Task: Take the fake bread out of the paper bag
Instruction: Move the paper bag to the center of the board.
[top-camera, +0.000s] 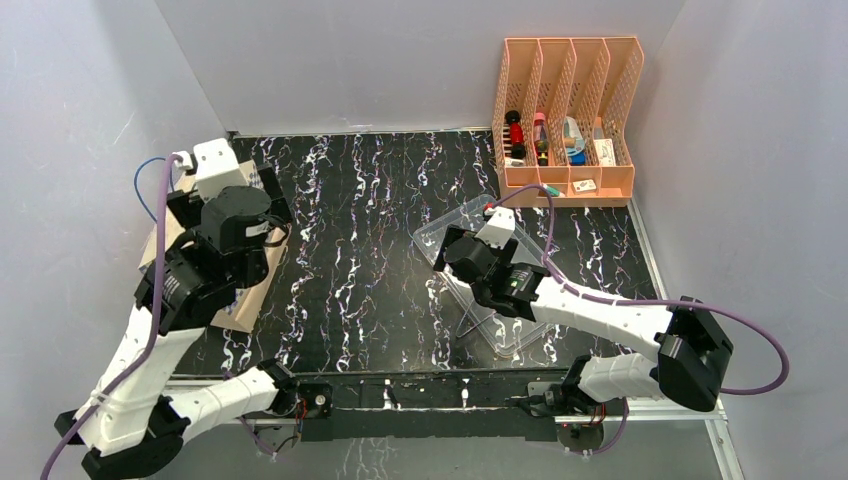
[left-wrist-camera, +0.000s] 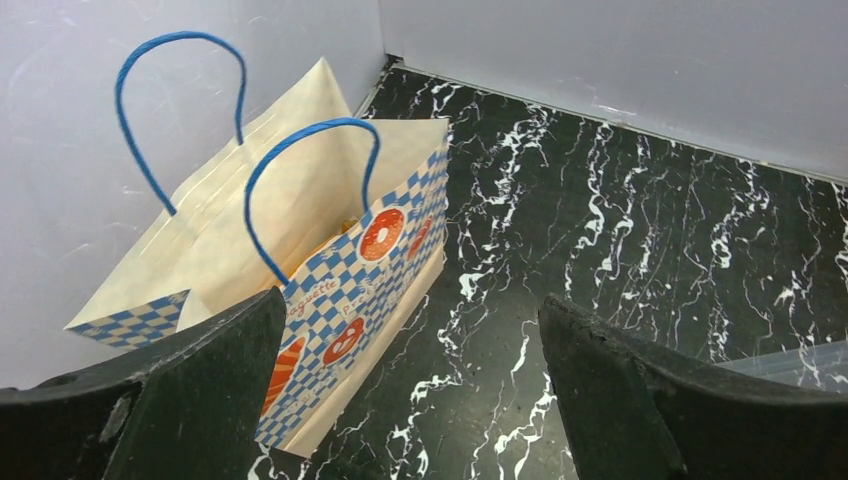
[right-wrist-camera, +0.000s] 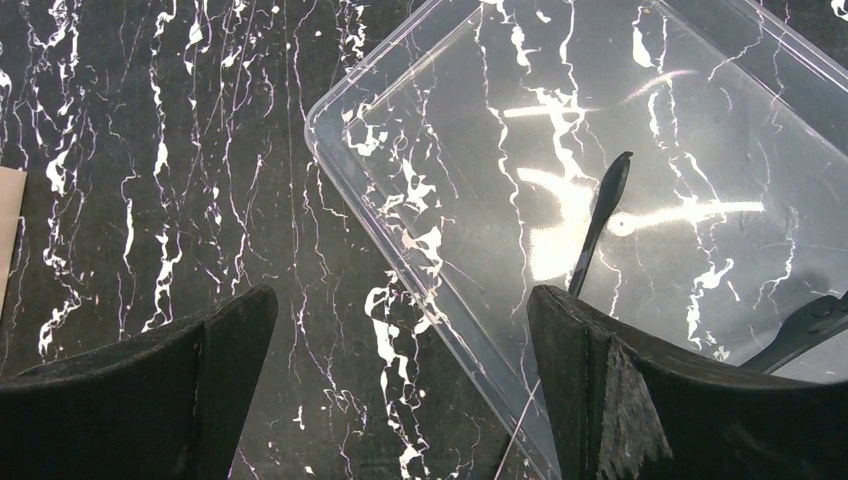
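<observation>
The paper bag (left-wrist-camera: 340, 290) is seen standing open against the left wall, handles up, with only an orange-tan glimpse of the fake bread (left-wrist-camera: 335, 240) inside. The left gripper (left-wrist-camera: 410, 400) is held spread wide and empty high up near the bag. The right gripper (right-wrist-camera: 400, 390), likewise spread and empty, is held above the edge of the clear plastic tray (right-wrist-camera: 330, 110).

Paper bag (left-wrist-camera: 300, 200): tan kraft with a blue-and-white checkered band and orange round pastry logos. It sits at the far-left corner of the worktop (left-wrist-camera: 620, 220), against the left wall (left-wrist-camera: 50, 150). Mouth is open, and both blue cord handles (left-wrist-camera: 182, 36) stand up clear of it. In the top view the arm mostly hides it. Fake bread (left-wrist-camera: 330, 242): only an orange-tan sliver shows inside the mouth, so the piece can't be told.
</observation>
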